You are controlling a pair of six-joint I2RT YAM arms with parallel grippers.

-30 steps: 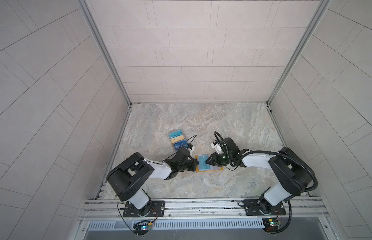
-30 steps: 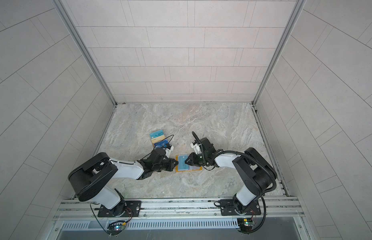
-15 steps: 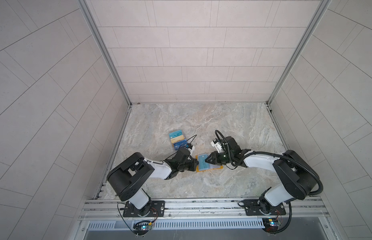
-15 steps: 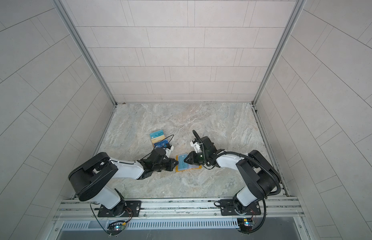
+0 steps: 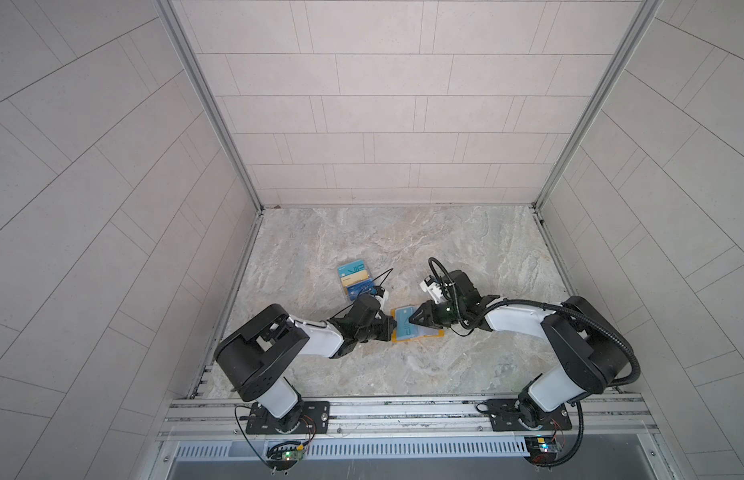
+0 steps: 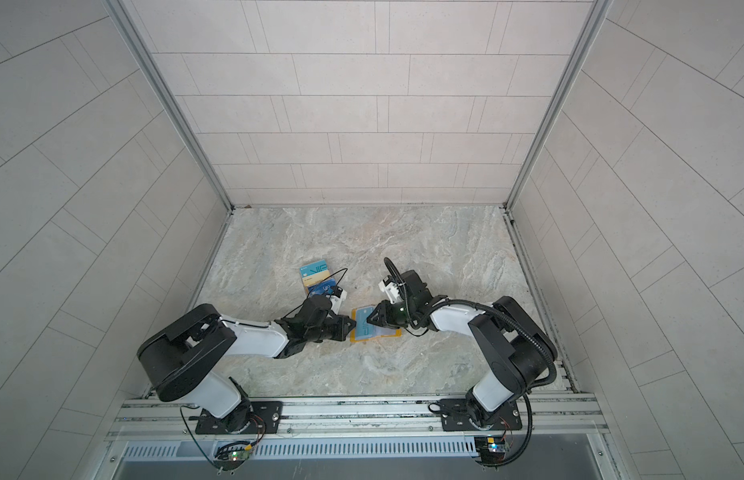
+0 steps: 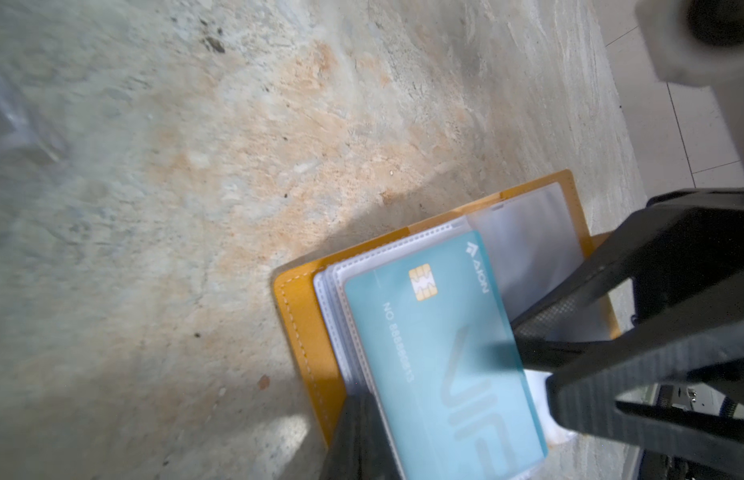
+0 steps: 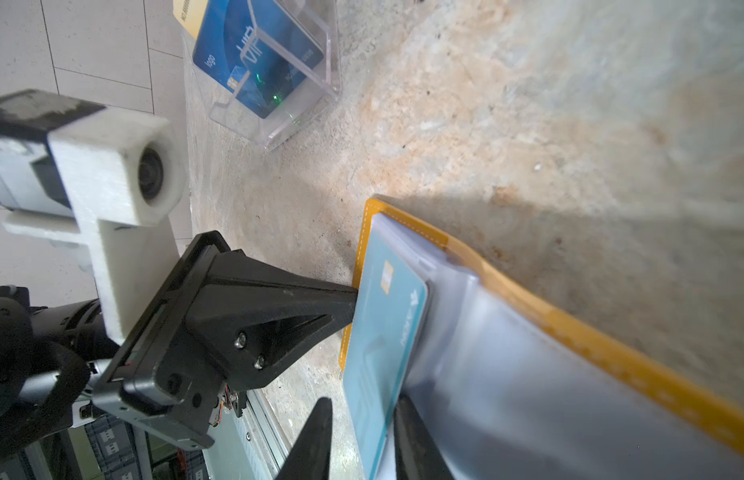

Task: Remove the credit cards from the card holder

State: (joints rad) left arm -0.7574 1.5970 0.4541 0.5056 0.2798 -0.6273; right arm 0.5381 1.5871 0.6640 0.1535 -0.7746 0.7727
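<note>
Lying open near the front middle of the veined beige-grey marble-look tabletop [image 5: 445, 249], the mustard-yellow leather-look card holder [image 7: 297, 324] is seen with its clear plastic sleeves fanned up. A pale teal plastic card with a gold chip [image 7: 436, 365] is lodged among the sleeves, its lower part blurred behind plastic. The left gripper [image 8: 353, 300] is clenched on nothing, its tip set against the holder's outer edge beside that card. The right gripper [image 5: 412, 321] is parted, its fingers [image 8: 316, 432] placed either side of the card's edge, with a gap shown on one side. Farther back and leftward, a clear acrylic tiered stand [image 5: 355, 282] is set, in which a blue card [image 8: 258, 54] and a gold-yellow card [image 8: 187, 12] are kept. The surface is enclosed on three sides by pale tiled walls [image 5: 382, 104] joined at aluminium corner posts [image 5: 212, 104], and a slotted metal rail [image 5: 403, 411] is fixed along the front.
</note>
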